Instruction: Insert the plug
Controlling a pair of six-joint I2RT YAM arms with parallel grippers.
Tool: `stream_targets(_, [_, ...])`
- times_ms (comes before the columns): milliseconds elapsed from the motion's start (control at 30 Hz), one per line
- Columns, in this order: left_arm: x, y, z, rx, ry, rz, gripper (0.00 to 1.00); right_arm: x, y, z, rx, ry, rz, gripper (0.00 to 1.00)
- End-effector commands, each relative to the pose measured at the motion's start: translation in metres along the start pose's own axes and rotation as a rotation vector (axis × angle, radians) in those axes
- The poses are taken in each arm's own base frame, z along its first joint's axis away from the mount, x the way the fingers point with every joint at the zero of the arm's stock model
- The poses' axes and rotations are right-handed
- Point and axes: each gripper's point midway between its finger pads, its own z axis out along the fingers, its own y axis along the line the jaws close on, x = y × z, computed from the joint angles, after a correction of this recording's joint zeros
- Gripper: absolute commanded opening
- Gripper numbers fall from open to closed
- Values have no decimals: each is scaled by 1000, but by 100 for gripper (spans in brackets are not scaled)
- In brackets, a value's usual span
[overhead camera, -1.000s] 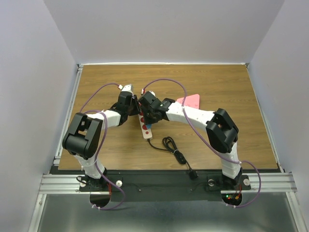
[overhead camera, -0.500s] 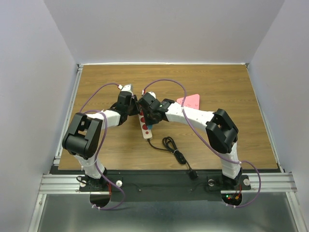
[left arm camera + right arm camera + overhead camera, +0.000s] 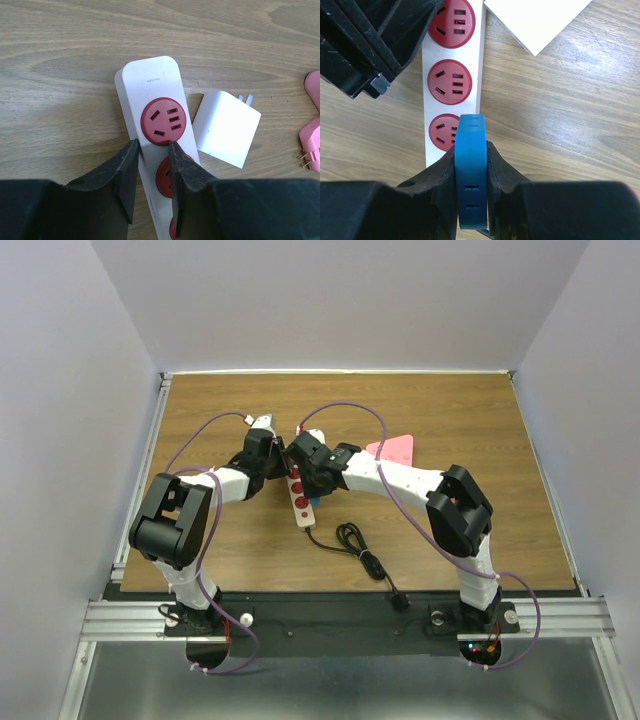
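Plug looks not seated yet: right gripper point(image 3: 471, 149) clamped on blue plug point(image 3: 470, 190) over power strip point(image 3: 479, 75); left gripper point(image 3: 152, 145) slightly apart, steadying it

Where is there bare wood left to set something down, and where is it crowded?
Bare wood: the far band of the table along its far edge, and the right side beyond the pink plug. Crowded: the centre, where the left pincer and right pincer meet over the power strip beside the white charger; the black cable lies in front.
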Motion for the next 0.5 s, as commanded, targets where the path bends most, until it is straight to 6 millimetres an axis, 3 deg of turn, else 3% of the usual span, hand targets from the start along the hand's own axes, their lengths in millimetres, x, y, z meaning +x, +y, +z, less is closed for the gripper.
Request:
stream_targets(0, [8, 4, 7, -12, 27, 36, 24, -11, 10, -3, 2, -32, -3, 1])
stream_targets(300, [8, 4, 7, -8, 29, 39, 23, -25, 23, -13, -13, -66, -10, 1])
stream_targets(467, [8, 3, 7, -6, 30, 39, 23, -18, 21, -4, 2, -39, -18, 0])
